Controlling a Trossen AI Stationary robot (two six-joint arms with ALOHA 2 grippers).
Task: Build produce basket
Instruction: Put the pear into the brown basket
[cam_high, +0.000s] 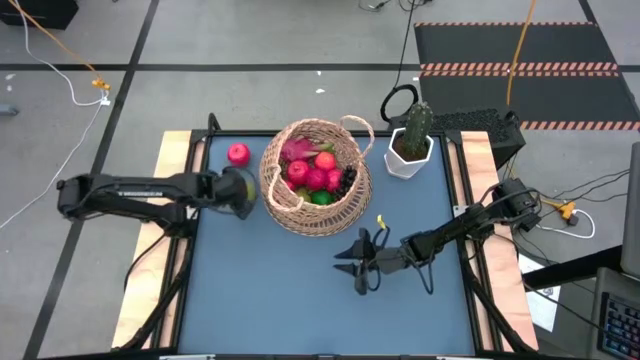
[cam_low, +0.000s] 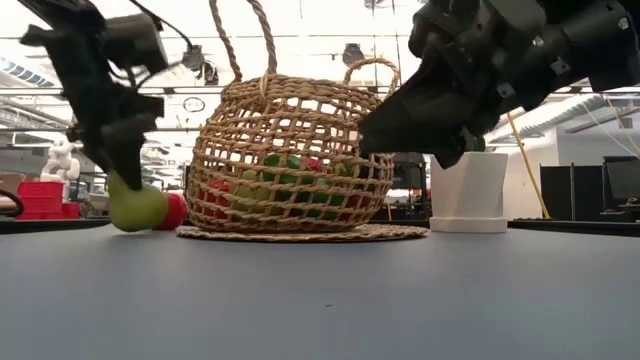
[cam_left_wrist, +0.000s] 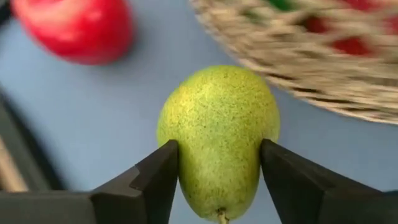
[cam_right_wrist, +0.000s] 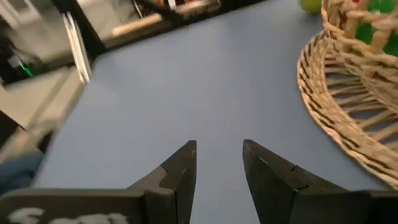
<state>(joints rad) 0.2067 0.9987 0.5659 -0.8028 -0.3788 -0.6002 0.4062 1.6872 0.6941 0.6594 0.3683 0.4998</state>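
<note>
From above, your left gripper (cam_high: 240, 192) sits just left of the basket (cam_high: 316, 176). At table height, the pear (cam_low: 136, 207) seems to rest on the table. The left wrist shows both fingers (cam_left_wrist: 155, 180) pressing its flanks: lift straight, clear the rim. Your right gripper (cam_right_wrist: 219, 163) waits part-open, empty.

Both arms are dark, nearly black, and made of slim tube-like segments joined by thicker blocky joints. Thin black cables run along them. The left claw (cam_left_wrist: 219, 177) has two flat, wedge-shaped black fingers with matte, smooth inner faces. The right claw (cam_right_wrist: 219, 177) has the same fingers, and its body carries some white lettering, too blurred to read.
</note>
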